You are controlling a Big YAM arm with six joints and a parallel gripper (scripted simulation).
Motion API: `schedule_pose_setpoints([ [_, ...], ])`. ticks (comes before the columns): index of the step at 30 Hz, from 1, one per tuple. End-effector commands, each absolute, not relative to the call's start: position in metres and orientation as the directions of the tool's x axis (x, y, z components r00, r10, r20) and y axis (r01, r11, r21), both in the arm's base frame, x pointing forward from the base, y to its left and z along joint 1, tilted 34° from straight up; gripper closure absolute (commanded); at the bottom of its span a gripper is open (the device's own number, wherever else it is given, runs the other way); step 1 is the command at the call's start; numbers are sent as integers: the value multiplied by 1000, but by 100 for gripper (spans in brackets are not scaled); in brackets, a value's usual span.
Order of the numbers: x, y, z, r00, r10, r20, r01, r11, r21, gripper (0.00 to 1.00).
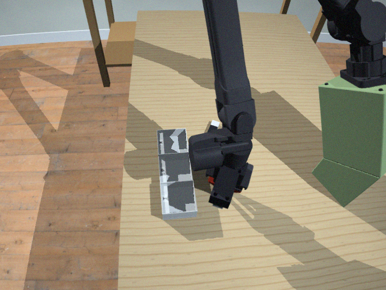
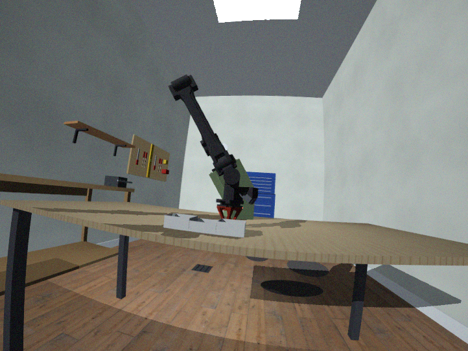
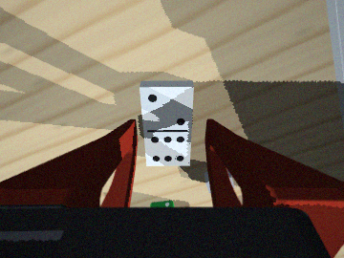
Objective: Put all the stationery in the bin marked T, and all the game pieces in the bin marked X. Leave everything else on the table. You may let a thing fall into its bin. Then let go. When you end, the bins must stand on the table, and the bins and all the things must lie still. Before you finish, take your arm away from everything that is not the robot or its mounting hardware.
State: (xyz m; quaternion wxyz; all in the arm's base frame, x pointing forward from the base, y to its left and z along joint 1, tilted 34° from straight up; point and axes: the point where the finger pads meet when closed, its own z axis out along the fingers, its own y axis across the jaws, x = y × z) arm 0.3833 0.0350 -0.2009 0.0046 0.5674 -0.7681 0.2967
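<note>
A white domino (image 3: 167,148) with black pips lies flat on the table, between my fingers in the wrist view. My gripper (image 3: 171,129) (image 2: 229,218) is part open, low over the table, with a gap on each side of the domino. A green die (image 3: 162,204) shows partly above the gripper body. A pale piece (image 3: 213,182) is mostly hidden behind the right finger. Three joined grey-white bins (image 1: 179,215) (image 2: 203,225) (image 3: 335,38) stand beside the gripper; their marks are too small to read. I see no things inside them in the top view.
A dark thing with a white end (image 1: 215,123) lies behind the wrist, partly hidden by the arm. The bin walls stand close to the wrist in the top view. The green robot stand (image 1: 352,128) is at the right. The arm hides part of the table.
</note>
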Motion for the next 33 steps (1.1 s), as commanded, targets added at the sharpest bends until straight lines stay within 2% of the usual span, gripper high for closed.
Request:
schedule_pose_setpoints([
  [1, 383, 40, -207, -333, -878, 344, -880, 158, -448, 61],
  [12, 388, 43, -202, -340, -879, 334, -873, 163, -459, 61],
  [13, 384, 39, -202, -346, -875, 339, -875, 170, -453, 80],
  [33, 384, 39, -202, -346, -875, 339, -875, 170, -453, 80],
])
